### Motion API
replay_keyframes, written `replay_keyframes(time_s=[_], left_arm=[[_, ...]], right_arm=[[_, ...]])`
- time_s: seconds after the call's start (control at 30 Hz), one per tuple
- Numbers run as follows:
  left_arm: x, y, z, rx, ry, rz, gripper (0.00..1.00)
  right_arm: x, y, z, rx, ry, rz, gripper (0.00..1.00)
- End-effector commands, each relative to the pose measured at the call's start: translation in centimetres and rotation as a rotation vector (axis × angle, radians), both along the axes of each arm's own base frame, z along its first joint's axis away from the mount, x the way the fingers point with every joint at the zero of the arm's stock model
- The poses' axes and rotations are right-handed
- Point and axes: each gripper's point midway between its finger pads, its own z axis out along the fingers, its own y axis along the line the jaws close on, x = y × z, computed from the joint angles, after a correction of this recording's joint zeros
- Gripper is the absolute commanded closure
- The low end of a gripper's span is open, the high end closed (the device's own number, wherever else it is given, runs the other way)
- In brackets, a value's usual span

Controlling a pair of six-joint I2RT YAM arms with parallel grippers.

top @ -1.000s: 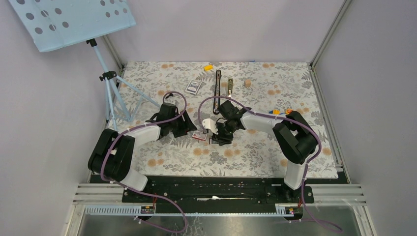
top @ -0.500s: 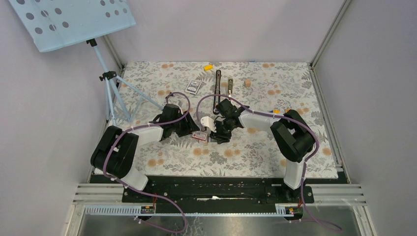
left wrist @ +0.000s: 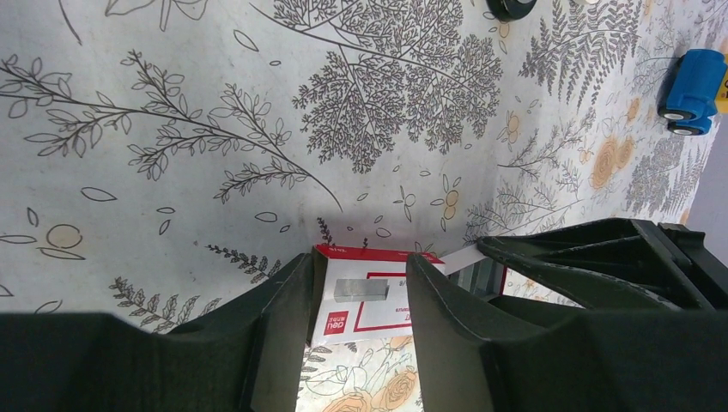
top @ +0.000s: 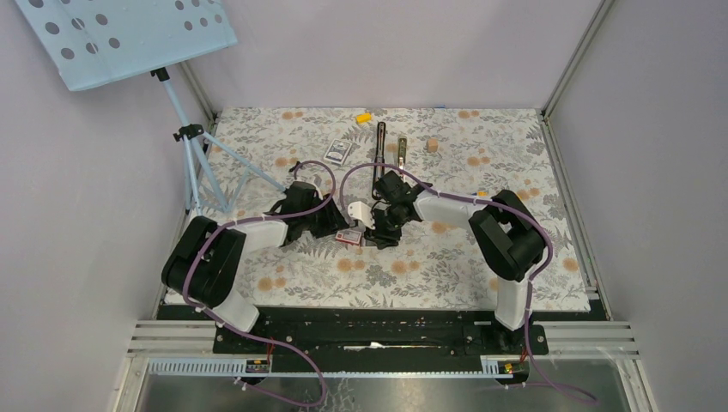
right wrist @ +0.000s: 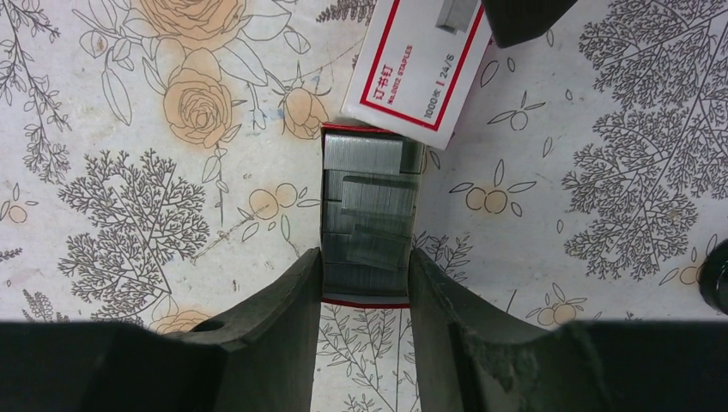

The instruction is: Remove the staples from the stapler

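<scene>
Top view: slim long black stapler (top: 380,148) lay at the far middle of the floral-print table cover (top: 481,137). Its long axis ran away from the arm bases. It was well beyond both claws and touched by neither.

Left wrist view: tiny silvery-grey strip of joined staples (left wrist: 361,289) lay flat on a white-and-red printed card box (left wrist: 369,318). Left gripper (left wrist: 362,259) hung directly over it, fingers parted, one on each side of the strip, with box showing at both ends. Nothing held. The strip's long axis ran finger to finger, so a closing would likely meet its two ends, not its flanks.

Right wrist view: right gripper (right wrist: 365,253) stood with its fingers against the two long sides of a red-edged card tray packed with grey staple blocks (right wrist: 369,197). It appeared clamped on the tray. The strip showed only at the top edge there, past the tray.

Judgement: the left arm was much the nearer to the strip. The pick was its to make, straight down.
</scene>
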Motion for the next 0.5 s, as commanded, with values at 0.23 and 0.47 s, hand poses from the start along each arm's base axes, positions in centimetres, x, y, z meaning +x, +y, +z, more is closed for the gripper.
replay_keyframes(time_s=[0.23, 0.47], left_arm=[[-1.6, 0.9, -2.9, 0.12, 0.07, -0.023, 0.55], [-1.5, 1.1, -2.8, 0.142, 0.065, -0.02, 0.56]], right_arm=[[0.8, 1.3, 0.7, 0.004, -0.004, -0.019, 0.58], [1.4, 1.2, 0.9, -0.01, -0.015, -0.069, 0.58]])
